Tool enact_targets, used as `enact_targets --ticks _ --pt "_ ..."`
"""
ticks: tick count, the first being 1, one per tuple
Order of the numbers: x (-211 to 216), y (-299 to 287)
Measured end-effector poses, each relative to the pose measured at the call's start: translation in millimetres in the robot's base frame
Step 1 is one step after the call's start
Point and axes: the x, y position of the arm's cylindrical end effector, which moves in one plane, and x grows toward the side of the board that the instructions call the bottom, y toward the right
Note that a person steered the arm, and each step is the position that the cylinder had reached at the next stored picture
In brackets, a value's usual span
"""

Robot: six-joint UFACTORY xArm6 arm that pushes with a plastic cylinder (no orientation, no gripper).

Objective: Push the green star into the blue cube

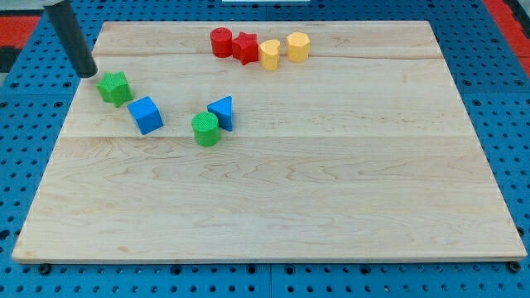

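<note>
The green star lies near the board's left edge, in the upper part of the view. The blue cube sits just below and to the right of it, a small gap apart. My tip is at the board's upper left, just up and left of the green star, close to it; I cannot tell whether they touch. The dark rod rises from the tip toward the view's top left.
A green cylinder touches a blue triangular block right of the cube. Along the top edge stand a red cylinder, a red star, a yellow block and a yellow hexagonal block. The wooden board lies on blue pegboard.
</note>
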Motion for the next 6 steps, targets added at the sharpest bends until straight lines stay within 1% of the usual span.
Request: enact_targets --ticks 1,2,3,4,5,6 --pt "3.8 47.3" --pt "12.4 69.9" --pt "27.4 80.1" --pt "29.2 95.2" --pt "29.2 90.9" --pt "29.2 61.2"
